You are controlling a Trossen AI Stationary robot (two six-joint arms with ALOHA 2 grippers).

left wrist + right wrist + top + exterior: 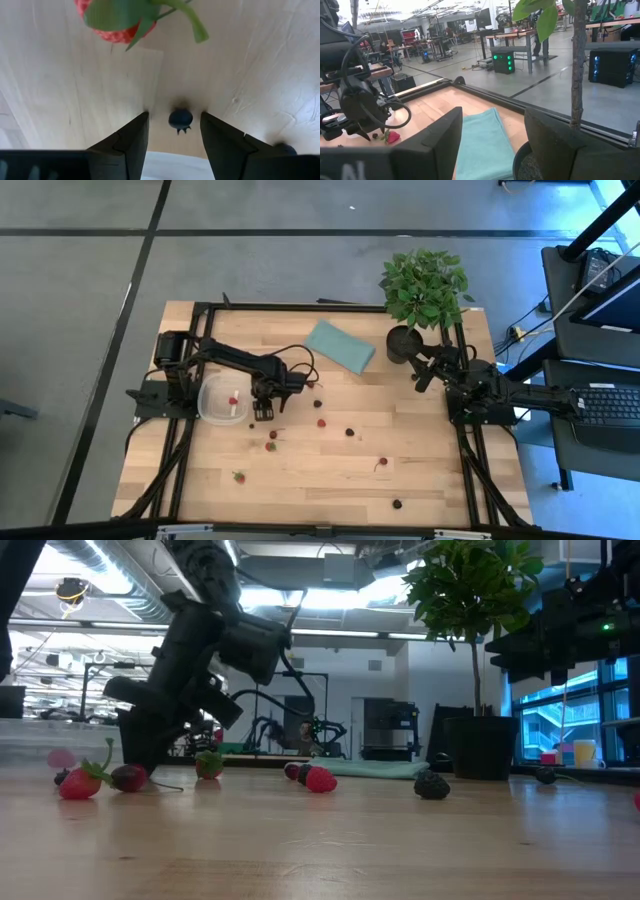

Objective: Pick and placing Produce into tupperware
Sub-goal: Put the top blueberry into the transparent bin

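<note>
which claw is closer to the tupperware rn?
Left. The left claw hangs just beside the tupperware; the right claw is across the table by the potted plant.

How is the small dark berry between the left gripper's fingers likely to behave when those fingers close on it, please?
The dark berry looks round, so it may well roll on the table if one finger touches first. It seems soft-skinned and probably bruises under a hard squeeze. It sits loose between the open fingers of the left gripper, so it could easily squirt out.
</note>
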